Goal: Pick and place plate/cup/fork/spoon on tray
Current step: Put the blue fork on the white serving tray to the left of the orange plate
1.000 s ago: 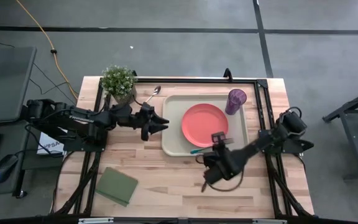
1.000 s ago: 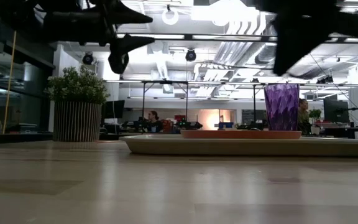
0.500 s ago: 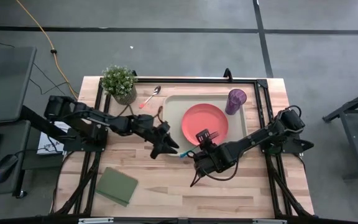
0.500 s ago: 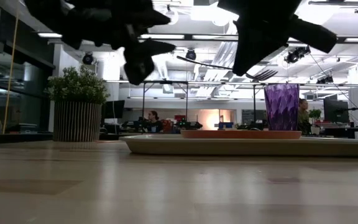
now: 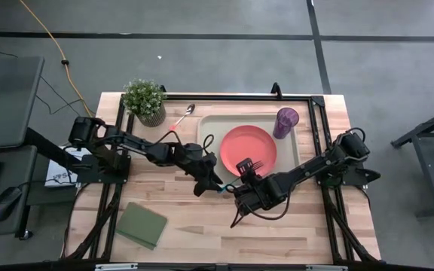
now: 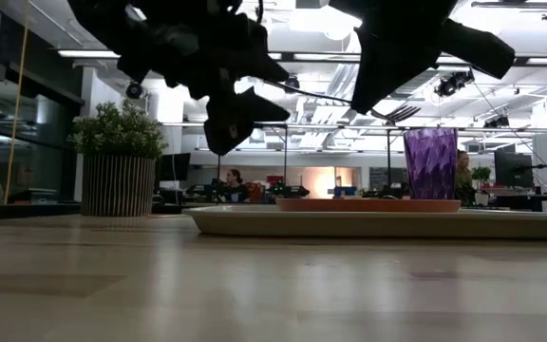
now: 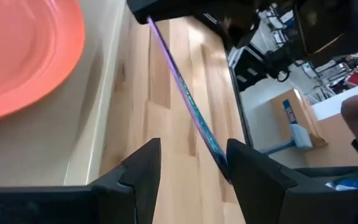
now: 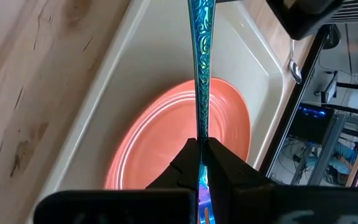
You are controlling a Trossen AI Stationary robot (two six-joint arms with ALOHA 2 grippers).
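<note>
Holding the fork (image 8: 201, 68) clamped above the wooden table (image 5: 202, 218), the right gripper (image 5: 241, 186) faces the parted left gripper (image 7: 191, 163) (office behind), beside the tray (image 5: 209, 128) carrying plate (image 5: 249, 149) and cup (image 5: 285, 120).

1 plate (image 5: 248, 147), 1 cup (image 5: 285, 120), 1 fork (image 8: 201, 68), 1 spoon (image 5: 183, 117), 1 tray (image 5: 211, 175), 1 plant (image 5: 145, 98), 1 green pad (image 5: 142, 224).

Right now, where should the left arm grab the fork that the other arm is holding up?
The best place looks like the bare blue-teal handle end of the fork. The right end effector clamps the tine end, so only that slim handle is free. Come from the handle-tip side, where the open left end effector has a finger on each side of it.
</note>
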